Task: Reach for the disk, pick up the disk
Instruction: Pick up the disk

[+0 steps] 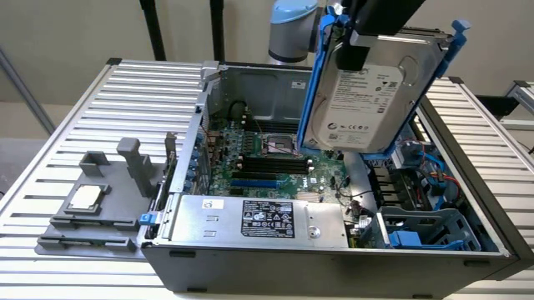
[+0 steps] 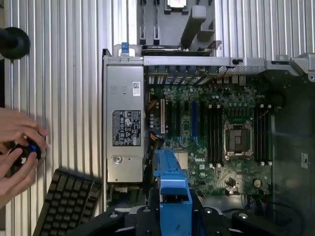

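- The claw (image 1: 379, 34), a dark block in the upper right of the exterior view, is gripping the disk (image 1: 367, 100) by its top edge.
- The disk, a flat silver-grey slab with a white label in blue plastic rails, is hanging upright above the open computer case (image 1: 334, 256).
- Green ridged motherboard (image 1: 276, 159) and a boxy metal power supply (image 1: 259, 219) are lying inside the case.
- The case is sitting on a ribbed metal counter (image 1: 125, 112).

disk (image 1: 373, 103) above open pc case (image 1: 334, 262), psu (image 1: 259, 219) in case front

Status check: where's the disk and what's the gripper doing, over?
Gripper clamped on the disk, jaws on its top edge. Disk hangs upright, lifted clear above the open computer case. A person's hands sit beside a keyboard, off to the side.
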Robot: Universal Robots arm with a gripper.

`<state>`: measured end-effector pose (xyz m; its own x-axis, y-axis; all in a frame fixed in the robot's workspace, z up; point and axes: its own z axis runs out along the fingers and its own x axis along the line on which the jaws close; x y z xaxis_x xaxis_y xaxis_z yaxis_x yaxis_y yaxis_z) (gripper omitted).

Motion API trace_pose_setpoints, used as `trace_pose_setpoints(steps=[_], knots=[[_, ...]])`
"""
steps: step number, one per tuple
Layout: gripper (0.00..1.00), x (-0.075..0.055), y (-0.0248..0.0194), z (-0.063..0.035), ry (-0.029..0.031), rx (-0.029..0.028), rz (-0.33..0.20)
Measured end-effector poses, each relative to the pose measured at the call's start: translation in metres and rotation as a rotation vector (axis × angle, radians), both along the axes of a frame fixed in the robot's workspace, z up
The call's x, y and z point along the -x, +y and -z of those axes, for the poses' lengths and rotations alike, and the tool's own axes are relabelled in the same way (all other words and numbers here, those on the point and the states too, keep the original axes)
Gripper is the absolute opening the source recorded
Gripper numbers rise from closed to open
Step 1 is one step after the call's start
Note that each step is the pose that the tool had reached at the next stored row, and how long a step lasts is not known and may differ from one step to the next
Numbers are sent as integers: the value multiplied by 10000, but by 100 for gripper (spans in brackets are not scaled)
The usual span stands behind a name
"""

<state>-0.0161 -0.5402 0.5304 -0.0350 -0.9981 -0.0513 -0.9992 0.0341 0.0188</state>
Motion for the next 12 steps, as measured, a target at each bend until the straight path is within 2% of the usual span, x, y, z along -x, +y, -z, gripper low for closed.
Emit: trace_pose_setpoints(steps=[12], knots=[[33, -546, -127, 54, 0, 0, 0]])
